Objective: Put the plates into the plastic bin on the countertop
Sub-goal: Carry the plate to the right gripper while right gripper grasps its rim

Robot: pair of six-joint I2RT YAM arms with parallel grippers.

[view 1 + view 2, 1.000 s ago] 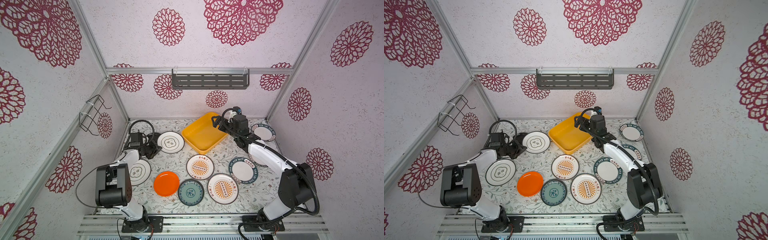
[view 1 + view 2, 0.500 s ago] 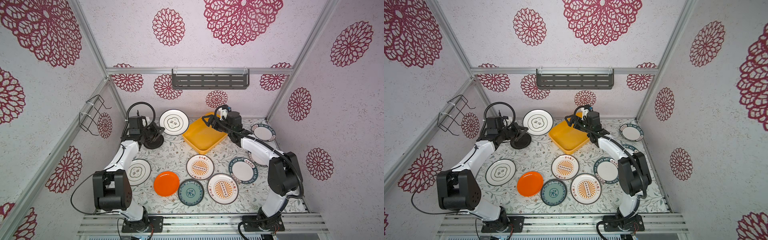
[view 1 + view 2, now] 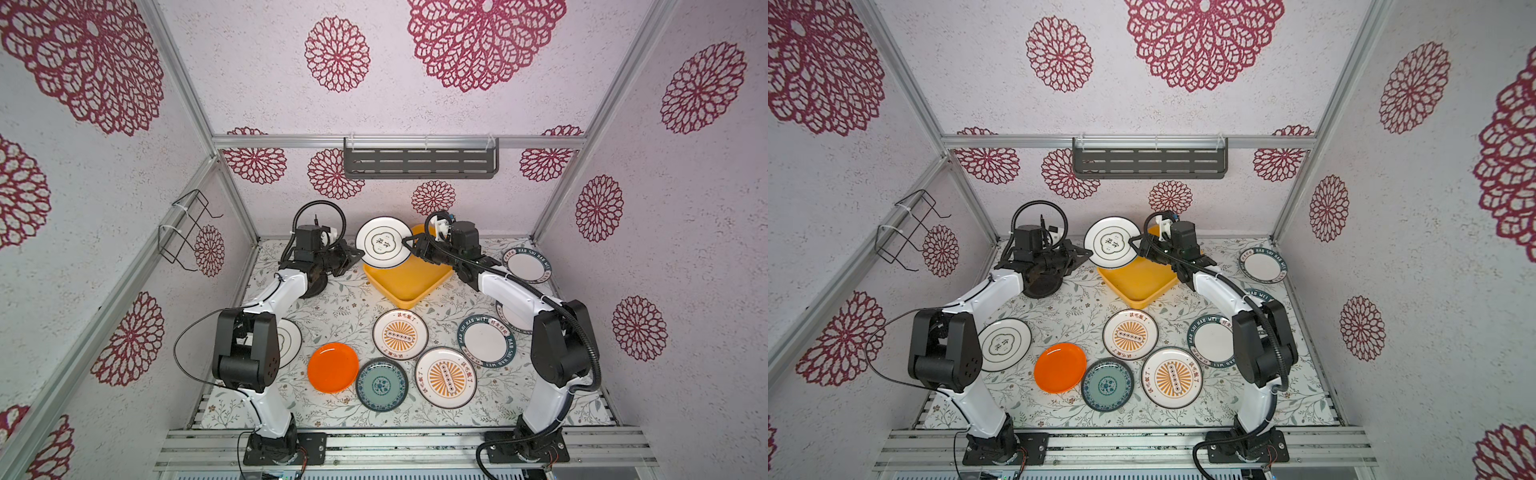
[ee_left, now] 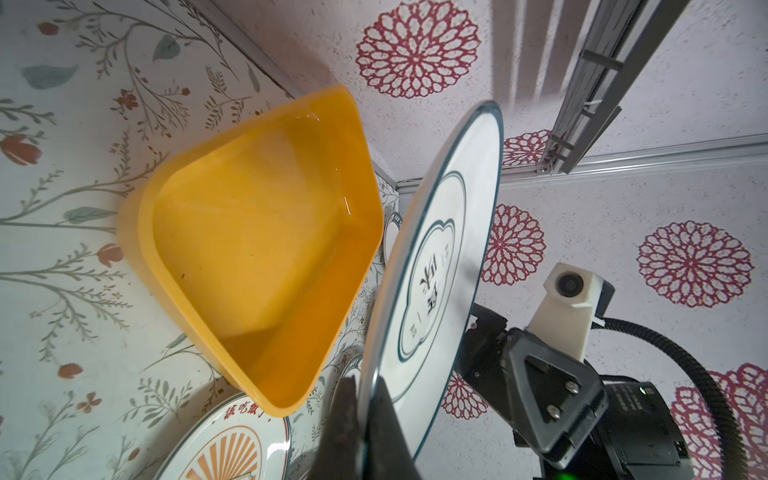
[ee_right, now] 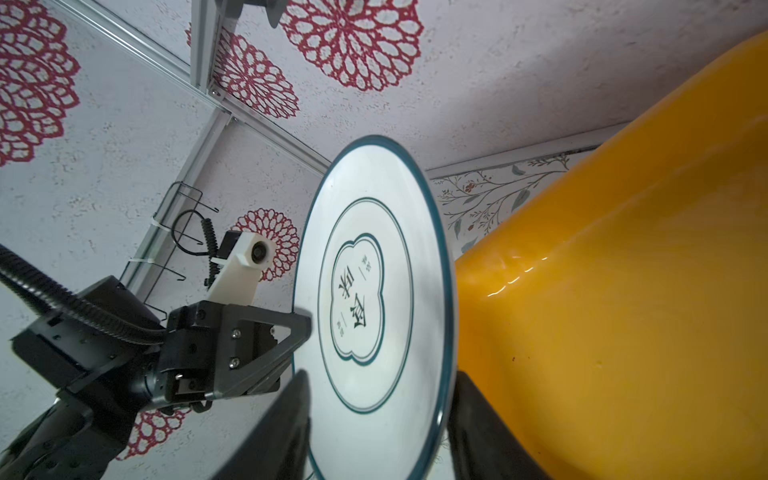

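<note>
Though top views hide it, wrist shows right pincer [image 5: 380, 382] seemingly straddling plate [image 5: 370, 187].

A white black-ringed plate [image 3: 383, 248] was raised and tilted above the far-left edge of the yellow-orange bin [image 3: 409, 284], while the other plates [image 3: 400, 334] lay flat on the leaf-printed countertop [image 3: 345, 307].

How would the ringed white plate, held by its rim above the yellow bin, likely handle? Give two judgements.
Probably stiff: the ringed white plate looks flat with the left tool pinching only its rim. Possibly slippery: its face looks smooth, so it might pivot in that narrow grip.
</note>
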